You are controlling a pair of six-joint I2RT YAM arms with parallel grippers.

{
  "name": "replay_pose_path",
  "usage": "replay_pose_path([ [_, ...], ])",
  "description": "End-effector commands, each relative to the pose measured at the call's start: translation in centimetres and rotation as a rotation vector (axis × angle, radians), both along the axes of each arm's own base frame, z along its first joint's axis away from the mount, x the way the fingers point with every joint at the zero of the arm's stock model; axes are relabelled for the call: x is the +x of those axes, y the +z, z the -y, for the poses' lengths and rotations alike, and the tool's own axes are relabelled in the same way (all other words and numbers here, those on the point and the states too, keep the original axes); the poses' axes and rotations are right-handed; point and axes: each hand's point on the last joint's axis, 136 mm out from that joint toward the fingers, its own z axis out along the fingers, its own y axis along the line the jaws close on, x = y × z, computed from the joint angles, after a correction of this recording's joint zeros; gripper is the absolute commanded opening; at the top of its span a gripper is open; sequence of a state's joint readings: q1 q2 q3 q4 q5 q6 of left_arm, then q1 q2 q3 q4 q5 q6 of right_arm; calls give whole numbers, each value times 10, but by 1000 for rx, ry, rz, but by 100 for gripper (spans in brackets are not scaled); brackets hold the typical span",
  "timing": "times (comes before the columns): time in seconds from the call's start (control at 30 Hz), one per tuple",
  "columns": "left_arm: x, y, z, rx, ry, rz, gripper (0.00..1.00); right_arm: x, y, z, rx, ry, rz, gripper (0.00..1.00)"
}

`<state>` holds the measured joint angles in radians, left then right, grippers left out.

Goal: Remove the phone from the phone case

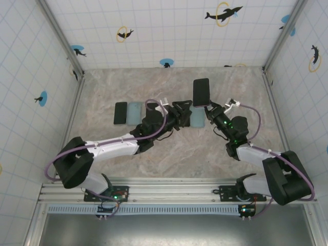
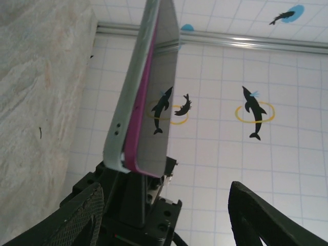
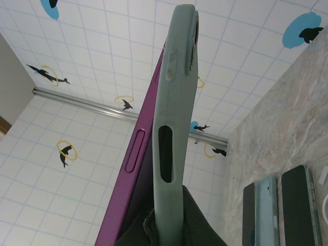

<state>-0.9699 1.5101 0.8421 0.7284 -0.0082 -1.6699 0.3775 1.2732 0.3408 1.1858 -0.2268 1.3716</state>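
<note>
Carefully now: pinch only the slim magenta phone [image 3: 132, 161] along its exposed edge and peel it straight away from the pale grey-green silicone case [image 3: 171, 102], no twisting. Left gripper [image 1: 181, 109], at nine o'clock of the phone, has jaws wide apart, touching nothing. Right gripper [image 1: 209, 109] is clamped on the case's bottom end, holding the phone roughly flat above mid-table.
</note>
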Motion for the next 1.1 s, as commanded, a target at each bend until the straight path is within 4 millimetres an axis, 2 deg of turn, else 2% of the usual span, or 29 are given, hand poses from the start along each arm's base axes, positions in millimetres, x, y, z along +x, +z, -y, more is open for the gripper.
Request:
replay_pose_path([
  [0.0,4,20,14,-77,20,-21,64,-4,23,8,49,-43,95,0],
  [0.2,9,27,28,-124,14,-26,59,-6,23,3,45,-38,101,0],
  [0.43,13,19,33,-140,18,-47,56,-8,25,-2,50,-23,115,0],
  [0.7,20,15,26,-131,46,-49,54,-13,28,-9,38,-4,134,0],
  [1.07,27,-14,11,-59,106,-86,53,-16,32,-11,17,-10,155,0],
])
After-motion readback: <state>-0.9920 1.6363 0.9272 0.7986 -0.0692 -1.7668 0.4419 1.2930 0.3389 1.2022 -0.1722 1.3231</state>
